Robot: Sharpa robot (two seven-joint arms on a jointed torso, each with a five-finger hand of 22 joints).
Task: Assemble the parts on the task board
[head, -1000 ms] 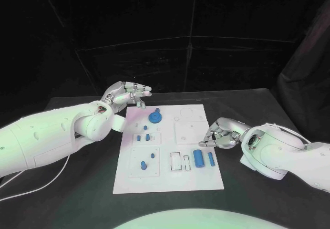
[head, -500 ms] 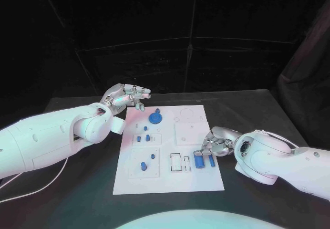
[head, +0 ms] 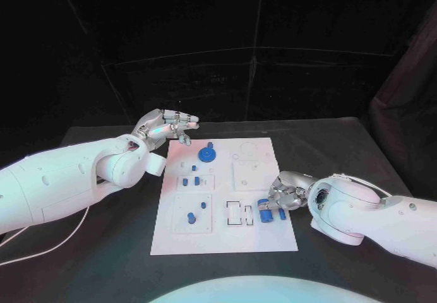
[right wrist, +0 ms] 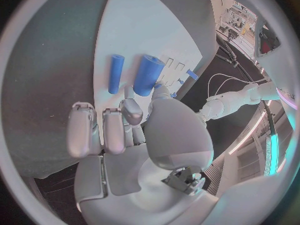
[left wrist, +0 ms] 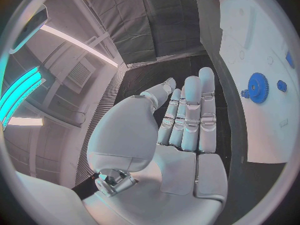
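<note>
The white task board (head: 264,237) lies mid-table. A blue gear (head: 208,154) sits at its far end, and small blue pegs (head: 191,182) stand in the left plates. A thick blue cylinder (head: 265,210) and a thin one (head: 280,213) lie at the board's right edge. My right hand (head: 284,194) hovers just behind them with its fingers bent, their tips at the thick cylinder (right wrist: 148,75), and nothing held. The thin cylinder (right wrist: 115,73) lies beside it. My left hand (head: 168,126) is raised off the board's far left corner, fingers extended and empty, with the gear (left wrist: 257,87) nearer and to their right.
Two outlined rectangular slots (head: 239,213) sit just left of the cylinders. A square white plate (head: 252,175) lies ahead of my right hand. A pale cable (head: 55,243) trails over the black table at the left.
My right hand has come down and towards the near left, from beside the square plate to the thick cylinder. The left hand has barely moved.
</note>
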